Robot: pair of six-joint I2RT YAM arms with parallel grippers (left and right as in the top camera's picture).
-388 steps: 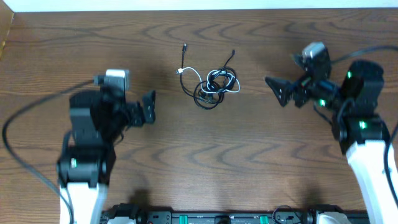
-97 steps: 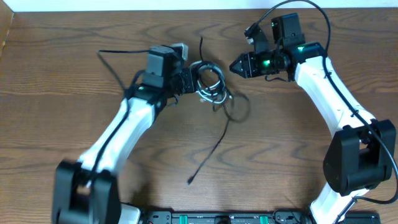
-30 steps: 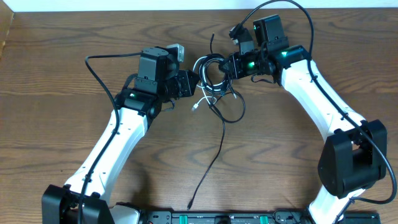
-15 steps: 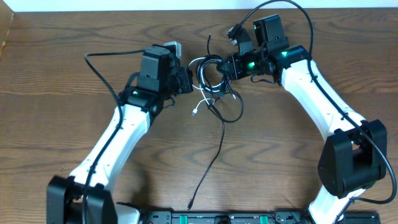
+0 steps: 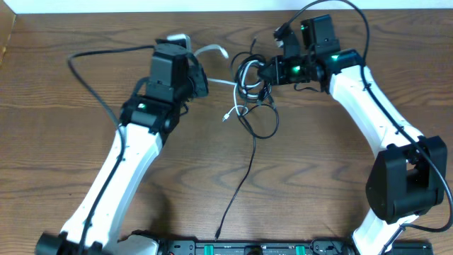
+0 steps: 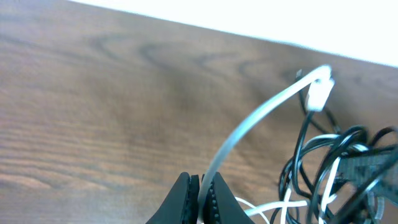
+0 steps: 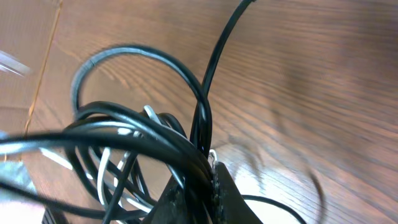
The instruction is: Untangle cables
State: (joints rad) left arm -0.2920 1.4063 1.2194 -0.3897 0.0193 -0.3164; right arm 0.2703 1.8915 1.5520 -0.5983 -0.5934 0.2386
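The cables form a knot (image 5: 248, 81) between my two grippers at the far middle of the table. My left gripper (image 5: 203, 81) is shut on the white cable (image 5: 211, 49), which arcs up from the jaws to its plug (image 6: 319, 93). In the left wrist view the white cable (image 6: 261, 118) sits pinched at the left gripper (image 6: 199, 186). My right gripper (image 5: 261, 73) is shut on loops of the black cable (image 7: 155, 62), lifted off the wood. The black cable's long tail (image 5: 248, 163) runs down to the table's near edge. A second white plug end (image 5: 225, 117) lies below the knot.
The brown wooden table (image 5: 340, 184) ends at a pale wall along the far edge (image 5: 141, 6). A thick black arm wire (image 5: 92, 78) loops left of the left arm. Both arms reach in from the near side.
My left gripper has shut on the white cable and drawn it left and away from the knot. My right gripper has moved left and closed on the black loops.
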